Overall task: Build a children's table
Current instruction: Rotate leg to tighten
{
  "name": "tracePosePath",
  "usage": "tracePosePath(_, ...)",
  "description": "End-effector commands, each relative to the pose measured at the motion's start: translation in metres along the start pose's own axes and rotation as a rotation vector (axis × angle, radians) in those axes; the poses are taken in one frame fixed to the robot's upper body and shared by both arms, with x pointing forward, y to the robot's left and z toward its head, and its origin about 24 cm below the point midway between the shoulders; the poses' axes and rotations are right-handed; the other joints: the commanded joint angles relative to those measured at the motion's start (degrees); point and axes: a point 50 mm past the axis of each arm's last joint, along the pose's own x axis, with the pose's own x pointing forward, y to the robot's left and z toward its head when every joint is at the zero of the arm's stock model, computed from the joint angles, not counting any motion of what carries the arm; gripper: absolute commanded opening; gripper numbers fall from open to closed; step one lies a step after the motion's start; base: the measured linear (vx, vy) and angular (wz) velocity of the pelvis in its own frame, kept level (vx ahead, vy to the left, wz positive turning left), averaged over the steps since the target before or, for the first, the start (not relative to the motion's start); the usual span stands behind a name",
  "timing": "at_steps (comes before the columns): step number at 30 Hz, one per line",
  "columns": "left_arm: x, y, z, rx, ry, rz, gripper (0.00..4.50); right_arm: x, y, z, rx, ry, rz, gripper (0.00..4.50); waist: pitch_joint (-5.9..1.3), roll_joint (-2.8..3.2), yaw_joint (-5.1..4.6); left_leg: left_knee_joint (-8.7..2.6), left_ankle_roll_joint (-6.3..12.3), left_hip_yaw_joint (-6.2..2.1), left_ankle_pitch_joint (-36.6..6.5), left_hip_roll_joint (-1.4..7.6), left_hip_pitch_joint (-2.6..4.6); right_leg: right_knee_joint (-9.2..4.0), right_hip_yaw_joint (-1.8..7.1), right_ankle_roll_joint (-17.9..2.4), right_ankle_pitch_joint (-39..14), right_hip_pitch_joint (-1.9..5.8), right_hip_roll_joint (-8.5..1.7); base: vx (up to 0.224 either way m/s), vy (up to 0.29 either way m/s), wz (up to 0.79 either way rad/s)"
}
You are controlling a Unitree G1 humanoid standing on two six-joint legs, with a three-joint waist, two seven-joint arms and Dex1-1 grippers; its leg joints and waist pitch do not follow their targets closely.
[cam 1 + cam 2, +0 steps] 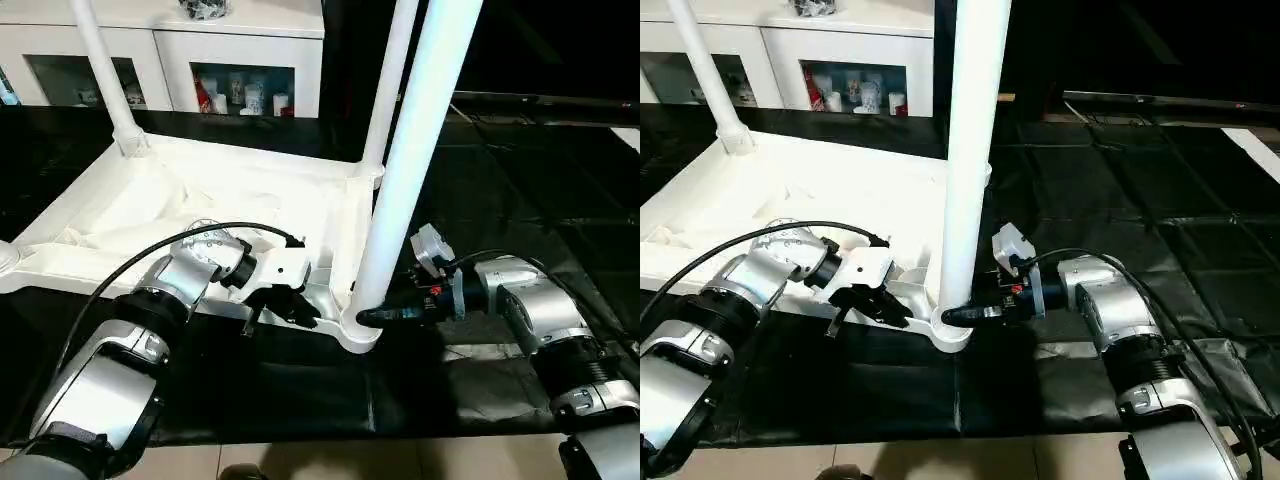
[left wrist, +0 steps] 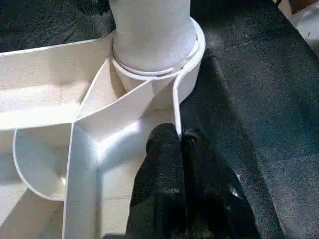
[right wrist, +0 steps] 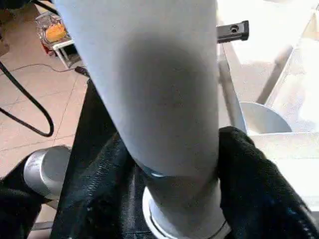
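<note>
The children's table lies upside down, its white ribbed top (image 1: 150,200) on a black mat. A thick white leg (image 1: 420,150) stands in the near right corner socket (image 2: 154,74). My right gripper (image 3: 179,199) reaches in from the right, low on that leg, one black finger (image 3: 254,179) hugging each side of it. My left gripper (image 2: 180,144) sits at the top's near rim just left of that corner, its fingers (image 1: 292,312) pressed together with the thin rim wall running between them.
Two more white legs stand in the far corners, one far left (image 1: 105,70) and one far right (image 1: 390,90). A white glass-door cabinet (image 1: 250,40) stands behind. The black mat (image 1: 520,180) stretches to the right; tiled floor (image 1: 300,462) borders it in front.
</note>
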Motion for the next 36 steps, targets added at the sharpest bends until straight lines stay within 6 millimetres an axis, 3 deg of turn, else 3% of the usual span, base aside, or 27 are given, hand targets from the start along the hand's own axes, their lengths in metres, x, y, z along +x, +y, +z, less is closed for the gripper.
tracePosePath(1, 0.008, 0.001, 0.008, 0.048, -0.002, -0.026, 0.0, 0.003, 0.002, 0.0, 0.008, -0.014, 0.026, 2.11, -4.31, -0.12, -0.34, -3.64, 2.53, -0.25, -6.4, 2.19, 0.19, -3.55, 3.71, -10.79, -10.39, 3.52, -4.36, 0.0, 0.0, 0.0)
tracePosePath(4, 0.01, 0.002, 0.009, 0.021, -0.027, -0.005, 0.0, 0.004, 0.002, 0.0, 0.011, -0.036, 0.004, 2.04, -4.3, -0.15, -0.29, -3.61, 2.51, -0.23, -6.27, 2.18, 0.17, -3.55, 3.73, -10.95, -10.25, 3.52, -4.36, 0.0, 0.0, 0.0)
tracePosePath(5, 0.011, 0.005, 0.009, -0.003, -0.036, 0.02, 0.0, 0.006, 0.002, 0.0, 0.023, -0.066, -0.019, 2.03, -4.3, 0.26, -0.31, -3.63, 2.45, -0.27, -6.44, 2.2, 0.21, -3.57, 3.74, -11.02, -10.37, 3.49, -4.39, 0.0, 0.0, 0.0)
tracePosePath(6, 0.011, 0.006, 0.009, -0.013, -0.037, 0.031, 0.0, 0.006, 0.002, 0.001, 0.028, -0.08, -0.03, 2.03, -4.18, 0.0, -0.39, -3.67, 2.35, -0.26, -6.92, 2.19, 0.2, -3.73, 3.76, -10.71, -10.87, 3.5, -4.32, 0.0, 0.0, 0.0)
tracePosePath(7, 0.012, 0.008, 0.009, -0.035, -0.037, 0.056, 0.0, 0.008, 0.001, 0.001, 0.041, -0.093, -0.06, 2.02, -4.14, 0.17, -0.41, -3.74, 2.17, -0.25, -7.29, 2.19, 0.24, -3.79, 3.77, -10.59, -11.45, 3.47, -4.3, 0.0, 0.0, 0.0)
tracePosePath(13, 0.025, 0.029, 0.026, -0.182, -0.119, 0.239, 0.0, 0.024, -0.011, -0.007, 0.1, -0.073, -0.349, 2.0, -3.86, 0.01, -1.0, -4.0, -0.01, -0.5, -9.95, 1.69, 0.41, -5.16, 3.51, -6.9, -21.51, 3.35, -4.44, 0.0, 0.0, 0.0)
tracePosePath(16, 0.032, 0.035, 0.029, -0.212, -0.12, 0.31, 0.0, 0.034, -0.016, -0.01, 0.145, -0.055, -0.469, 1.98, -3.86, 0.09, -2.01, -4.11, -0.24, -0.7, -9.92, 1.48, 0.13, -5.59, 3.33, -5.31, -23.35, 3.49, -4.33, 0.0, 0.0, 0.0)
tracePosePath(18, 0.041, 0.046, 0.037, -0.287, -0.139, 0.438, 0.0, 0.052, -0.024, -0.007, 0.202, -0.045, -0.625, 1.96, -3.99, 0.04, -2.51, -4.07, -0.61, -0.75, -8.72, 1.45, -0.03, -5.15, 3.44, -5.68, -21.07, 3.51, -4.16, 0.0, 0.0, 0.0)
tracePosePath(21, 0.046, 0.052, 0.045, -0.312, -0.161, 0.511, 0.0, 0.065, -0.027, 0.0, 0.249, -0.059, -0.665, 1.96, -4.06, 0.02, -3.21, -4.03, -0.5, -0.68, -8.48, 1.27, 0.07, -5.08, 3.43, -6.56, -19.56, 3.48, -4.06, 0.0, 0.0, 0.0)
tracePosePath(24, 0.048, 0.055, 0.056, -0.317, -0.228, 0.527, 0.0, 0.075, -0.026, 0.008, 0.216, -0.083, -0.644, 1.96, -4.23, -0.27, -3.38, -3.89, 1.13, -0.56, -6.92, 1.43, 0.01, -4.79, 3.58, -7.92, -14.96, 3.65, -4.12, 0.0, 0.0, 0.0)
tracePosePath(26, 0.048, 0.056, 0.057, -0.311, -0.229, 0.529, 0.0, 0.075, -0.026, 0.01, 0.205, -0.089, -0.653, 2.48, -4.25, -0.1, -3.41, -3.84, 1.77, -0.53, -6.12, 1.45, -0.04, -4.42, 3.65, -8.95, -12.1, 3.7, -4.08, 0.0, 0.0, 0.0)
tracePosePath(32, 0.042, 0.051, 0.047, -0.216, -0.155, 0.495, 0.0, 0.061, -0.027, 0.008, 0.172, -0.088, -0.673, 3.03, -4.21, -0.15, -3.43, -3.92, 2.4, -0.54, -6.14, 1.52, 0.0, -4.41, 3.74, -9.05, -11.68, 3.83, -4.23, 0.0, 0.0, 0.0)
tracePosePath(36, 0.032, 0.048, 0.039, -0.141, -0.105, 0.465, 0.0, 0.031, -0.027, -0.002, 0.131, -0.085, -0.713, 3.34, -4.48, 0.17, -3.08, -3.67, 3.24, -0.52, -4.11, 1.67, 0.04, -3.56, 3.87, -11.15, -4.81, 3.93, -4.25, 0.0, 0.0, 0.0)
